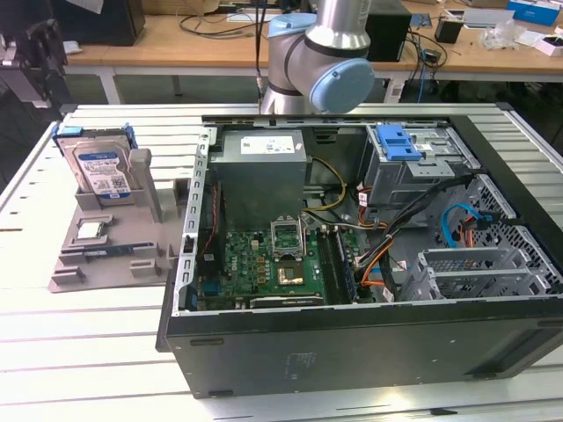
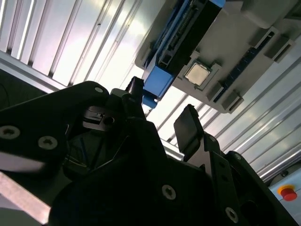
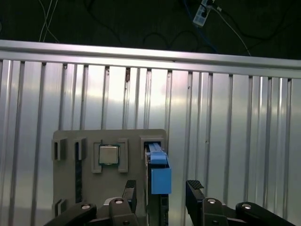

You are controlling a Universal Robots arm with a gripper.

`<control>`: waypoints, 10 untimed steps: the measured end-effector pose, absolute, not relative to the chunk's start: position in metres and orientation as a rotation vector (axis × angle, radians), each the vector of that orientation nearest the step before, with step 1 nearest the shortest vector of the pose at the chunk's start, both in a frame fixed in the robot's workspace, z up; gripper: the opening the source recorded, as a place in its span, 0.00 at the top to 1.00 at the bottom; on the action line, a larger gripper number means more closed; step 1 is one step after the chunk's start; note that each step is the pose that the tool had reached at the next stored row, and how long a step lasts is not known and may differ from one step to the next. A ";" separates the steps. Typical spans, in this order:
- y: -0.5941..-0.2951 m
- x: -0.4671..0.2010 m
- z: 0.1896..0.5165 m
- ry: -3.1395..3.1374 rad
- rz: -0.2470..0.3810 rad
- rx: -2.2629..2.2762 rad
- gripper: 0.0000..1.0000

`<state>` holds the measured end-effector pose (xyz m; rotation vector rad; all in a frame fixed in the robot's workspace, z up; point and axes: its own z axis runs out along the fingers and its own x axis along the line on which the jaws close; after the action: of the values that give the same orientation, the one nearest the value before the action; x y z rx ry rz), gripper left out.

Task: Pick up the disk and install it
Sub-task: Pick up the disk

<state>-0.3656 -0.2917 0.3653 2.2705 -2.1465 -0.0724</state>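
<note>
The disk (image 1: 101,171) stands on edge in a grey holder (image 1: 106,255) on the slatted table, at the exterior view's left. It is silver with a blue-and-white label and sits in a blue carrier frame. In both wrist views I look down on its thin top edge and blue frame (image 3: 157,175) (image 2: 157,79). My gripper (image 3: 162,194) (image 2: 162,110) is open and hangs above the disk, clear of it. Its two black fingers (image 3: 194,189) stand on either side of the blue frame as seen from above. Nothing is held.
A small square silver chip (image 3: 108,154) lies in the holder beside the disk. The open computer case (image 1: 352,352) takes up the exterior view's middle and right, with a grey drive cage and its blue latch (image 1: 400,142) at the back. A red button (image 2: 287,192) shows beyond the table edge.
</note>
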 end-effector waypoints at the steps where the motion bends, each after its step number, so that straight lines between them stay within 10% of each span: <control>1: -0.292 -0.366 0.363 -2.147 -0.072 2.270 0.46; 10: -0.292 -0.362 0.346 -2.138 -0.056 2.264 0.46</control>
<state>-0.3621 -0.2916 0.3456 2.2642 -2.1382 -0.0562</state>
